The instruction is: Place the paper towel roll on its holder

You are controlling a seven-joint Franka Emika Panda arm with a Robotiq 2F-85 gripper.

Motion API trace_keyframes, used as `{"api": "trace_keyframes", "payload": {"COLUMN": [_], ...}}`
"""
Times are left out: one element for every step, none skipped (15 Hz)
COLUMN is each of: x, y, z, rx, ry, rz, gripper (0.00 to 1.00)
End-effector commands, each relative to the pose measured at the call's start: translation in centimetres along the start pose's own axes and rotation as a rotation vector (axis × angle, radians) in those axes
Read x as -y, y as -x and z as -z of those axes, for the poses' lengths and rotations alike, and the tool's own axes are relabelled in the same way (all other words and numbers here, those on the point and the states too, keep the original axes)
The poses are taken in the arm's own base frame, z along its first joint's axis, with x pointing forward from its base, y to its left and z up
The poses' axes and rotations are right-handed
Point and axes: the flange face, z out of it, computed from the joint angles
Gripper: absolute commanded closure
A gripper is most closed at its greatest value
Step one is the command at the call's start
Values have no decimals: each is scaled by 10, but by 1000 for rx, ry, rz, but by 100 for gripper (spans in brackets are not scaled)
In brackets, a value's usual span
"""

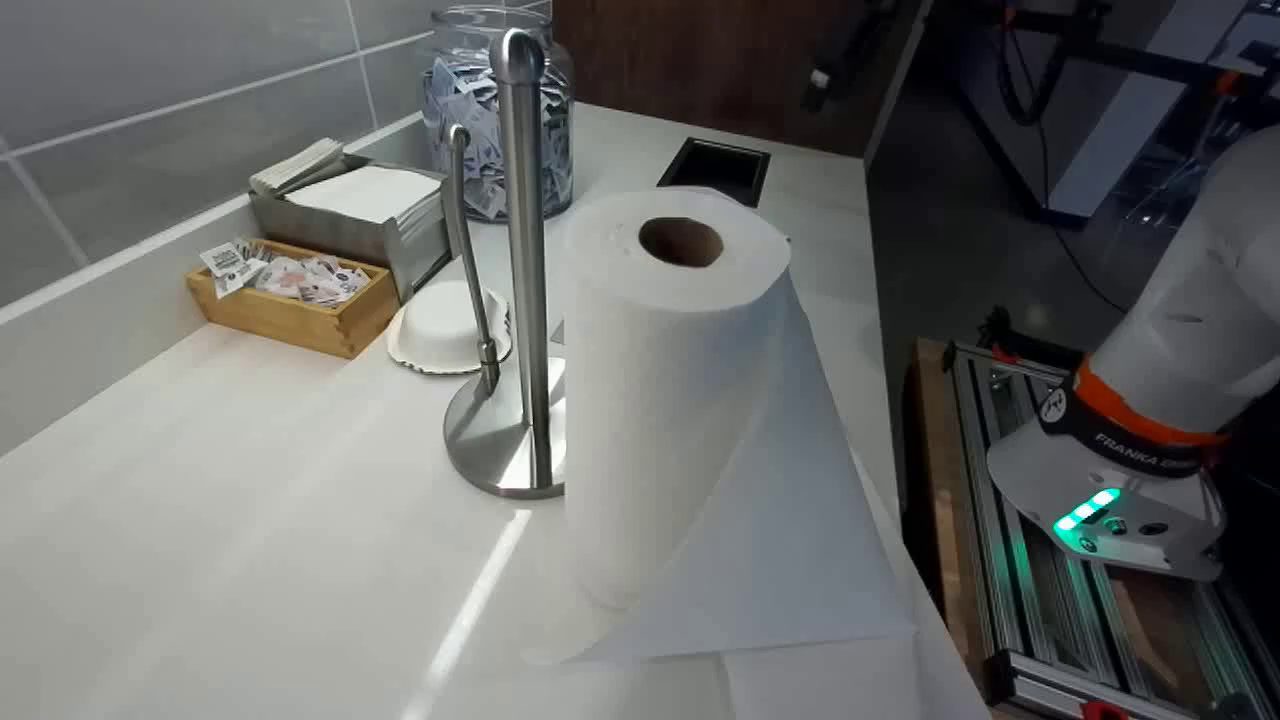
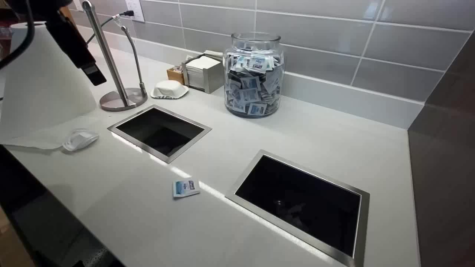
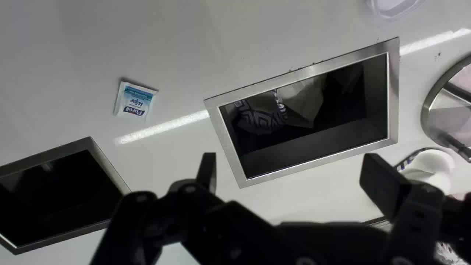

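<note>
Off to one side of the claw (image 3: 290, 163), outside what the wrist view is taking in, the paper towel roll (image 1: 655, 425) is standing on the counter (image 1: 250, 560), its long axis running upright. The coming move is turning, I judge, on that sideways gap. Past the claw's finger (image 3: 382, 187) on the right of the wrist view, the base (image 3: 449, 114) of the holder (image 1: 527, 270) is showing, and the roll is standing beside that holder, apart from the claw and seemingly on the robot's side. Between and below the fingers, a metal-framed bin opening (image 3: 227, 143) is showing; the claw is standing wide and is holding nothing. Reaching the roll is probably calling for a shift toward the holder's end before any lowering; whether the fingers are spanning enough for the roll's girth, I cannot tell.

The roll is looking white and thick, its brown cardboard core (image 1: 682, 242) facing up. A loose sheet (image 1: 790, 545) is hanging from its side, flaring the outline toward the foot and trailing over the counter, where it is likely to be catching once any lift is beginning. The holder's post is standing bare.
</note>
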Motion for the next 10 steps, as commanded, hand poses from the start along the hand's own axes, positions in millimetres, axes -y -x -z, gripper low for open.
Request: {"api": "trace_keyframes", "payload": {"x": [0,0,0,0,0,0,16,29,47,63], "y": [0,0,0,0,0,0,2,5,10,13], "z": [1,0,0,0,0,0,4,6,9,12], "rx": [1,1,1,2,2,2,16,31,44,54], "ry": [0,0,0,0,0,0,-38,-61,-80,-93], "rz": [0,0,0,0,0,0,17,30,59,85], "gripper": [0,0,0,0,0,0,0,0,0,0]}}
